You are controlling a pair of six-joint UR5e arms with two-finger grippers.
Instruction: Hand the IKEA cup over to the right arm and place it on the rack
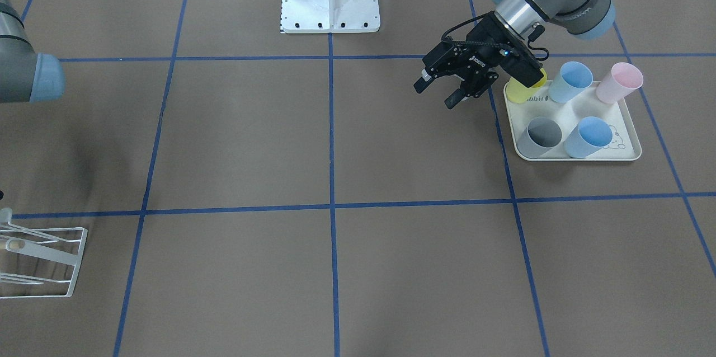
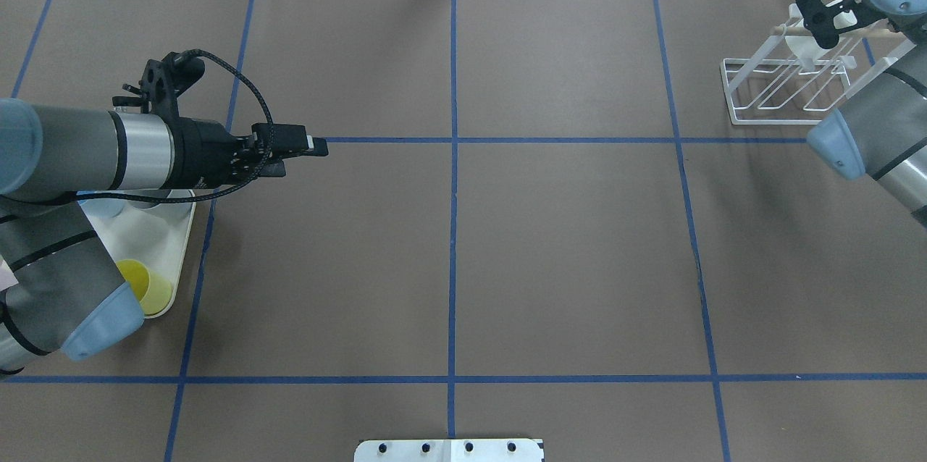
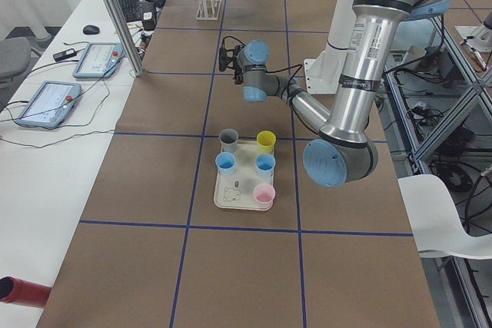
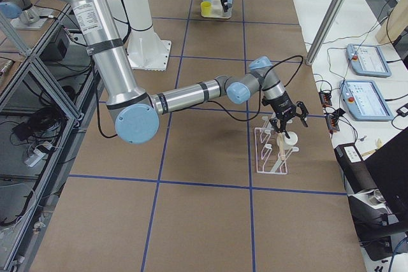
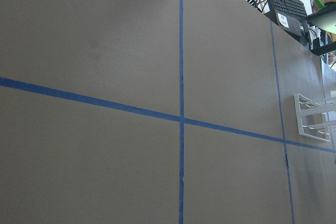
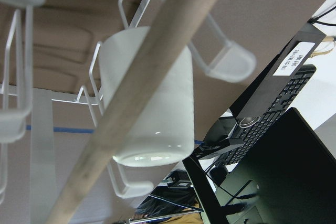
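Closest to my right wrist camera runs the wooden bar [image 6: 142, 93], and just behind it the white IKEA cup [image 6: 170, 114] sits cradled in the rack [image 6: 43, 150], its long axis at a slant to that bar. My right end effector [image 4: 288, 122] hovers just above the cup, fingers spread and nothing between them, so I judge the way out is straight up, clear of the bar. Far across the table [image 1: 251, 139], my left end effector [image 1: 437, 94] hangs open and empty beside the tray [image 1: 582, 158], leaving my right arm much the nearer.
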